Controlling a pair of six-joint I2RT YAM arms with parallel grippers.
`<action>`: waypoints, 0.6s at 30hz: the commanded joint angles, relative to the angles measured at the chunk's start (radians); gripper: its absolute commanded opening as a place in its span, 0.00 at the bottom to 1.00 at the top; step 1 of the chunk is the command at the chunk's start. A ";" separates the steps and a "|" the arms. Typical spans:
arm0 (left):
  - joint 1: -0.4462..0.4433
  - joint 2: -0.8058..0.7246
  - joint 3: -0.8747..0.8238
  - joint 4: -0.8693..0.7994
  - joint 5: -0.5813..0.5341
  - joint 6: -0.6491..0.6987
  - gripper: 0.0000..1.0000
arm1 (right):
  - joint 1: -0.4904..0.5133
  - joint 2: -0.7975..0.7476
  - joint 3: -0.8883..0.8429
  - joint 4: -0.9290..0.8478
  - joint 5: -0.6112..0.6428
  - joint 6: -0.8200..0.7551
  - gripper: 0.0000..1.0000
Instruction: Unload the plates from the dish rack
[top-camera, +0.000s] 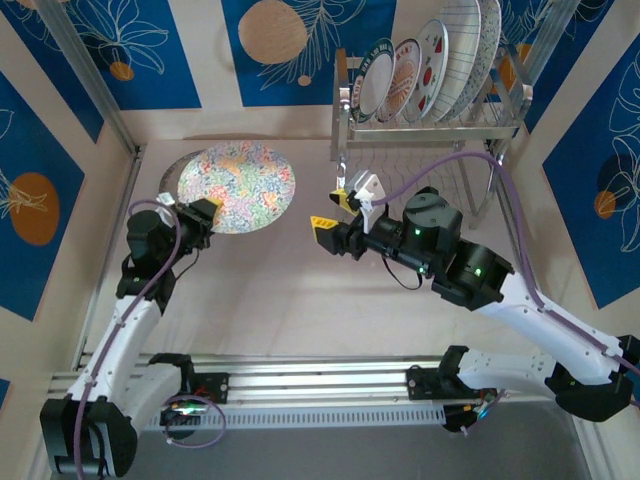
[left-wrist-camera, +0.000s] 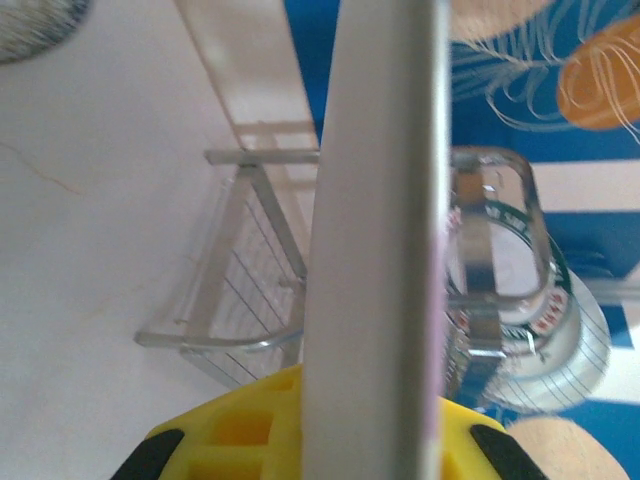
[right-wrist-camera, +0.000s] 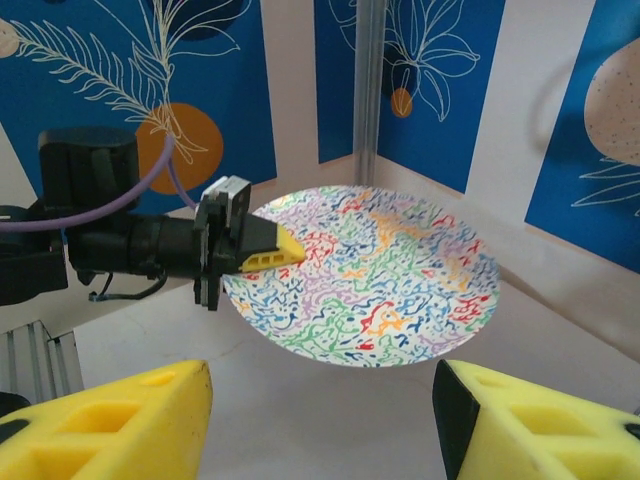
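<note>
My left gripper (top-camera: 205, 212) is shut on the near rim of a multicolour floral plate (top-camera: 240, 186), holding it roughly level well above the table at the back left. From the right wrist, that plate (right-wrist-camera: 385, 275) hangs over its shadow with the left gripper (right-wrist-camera: 265, 252) clamped on its edge. The left wrist view has the plate (left-wrist-camera: 380, 200) edge-on between the yellow fingers (left-wrist-camera: 235, 425). My right gripper (top-camera: 335, 212) is open and empty, right of the plate and in front of the dish rack (top-camera: 430, 125). Several plates (top-camera: 430, 65) stand upright in its upper shelf.
A speckled grey plate (top-camera: 176, 165) lies on the table, mostly covered by the held one. The rack (left-wrist-camera: 250, 310) stands against the blue patterned back wall, its lower shelf bare. Side walls close in the table left and right.
</note>
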 joint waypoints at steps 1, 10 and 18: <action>0.035 -0.018 -0.024 0.055 -0.082 0.038 0.07 | 0.008 -0.010 0.006 0.034 0.024 -0.022 0.62; 0.105 0.068 -0.077 0.114 -0.172 0.066 0.08 | 0.014 -0.030 -0.009 0.023 -0.003 -0.010 0.62; 0.162 0.269 -0.041 0.256 -0.179 0.102 0.09 | 0.018 -0.018 -0.014 0.040 0.013 0.005 0.62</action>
